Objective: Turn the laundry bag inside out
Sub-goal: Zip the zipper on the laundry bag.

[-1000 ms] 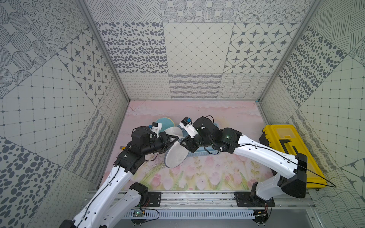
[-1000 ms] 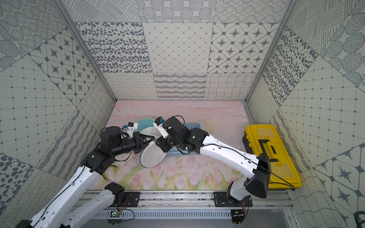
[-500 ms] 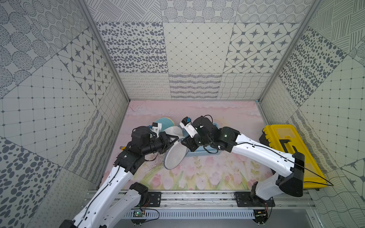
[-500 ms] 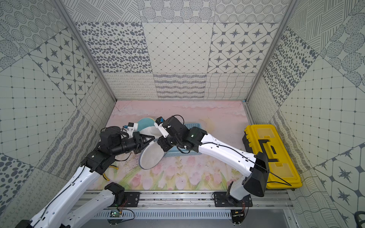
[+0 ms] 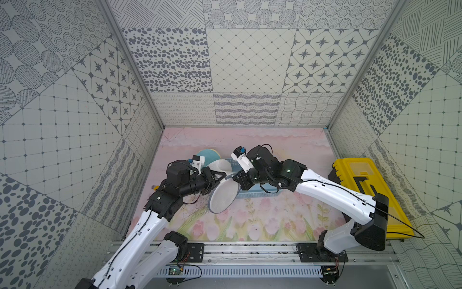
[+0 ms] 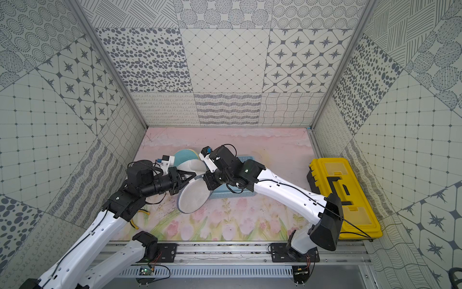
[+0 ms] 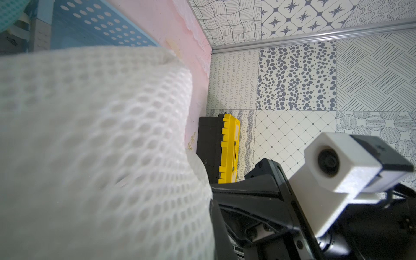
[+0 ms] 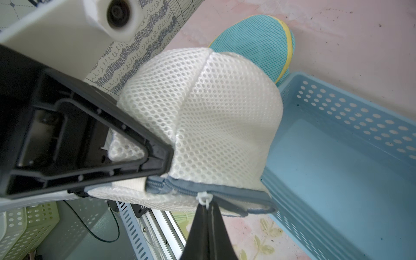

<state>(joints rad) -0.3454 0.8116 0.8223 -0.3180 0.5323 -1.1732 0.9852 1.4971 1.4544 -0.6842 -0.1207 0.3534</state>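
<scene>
The right gripper (image 8: 206, 210) has closed since a second ago. Its jaws, parted then beside the bag's rim, now pinch the white zipper pull (image 8: 203, 198). Little else has shifted, and the bag hangs in the same place.

Both arms rise from the near rail, bend at the elbow and reach inward. The left arm (image 5: 155, 225) and right arm (image 5: 332, 192) bring their grippers almost tip to tip above the floral mat (image 5: 250, 225). The left gripper (image 5: 217, 175) is clenched on a fold of the white mesh, just beside the grey zipper band (image 8: 225, 189).

The laundry bag (image 5: 221, 197) hangs between them, over the mat at the blue basket's (image 5: 252, 194) left end. Its flat round panel tilts, with the long axis running from the grippers down toward the near left. Whether the lower rim touches the mat I cannot tell. The domed part bulges toward the far side, behind the fingertips.

Beyond it a teal mesh pad (image 5: 208, 156) with a yellow edge lies against the basket's far corner. A yellow toolbox (image 5: 362, 180) sits well apart at the right wall.
</scene>
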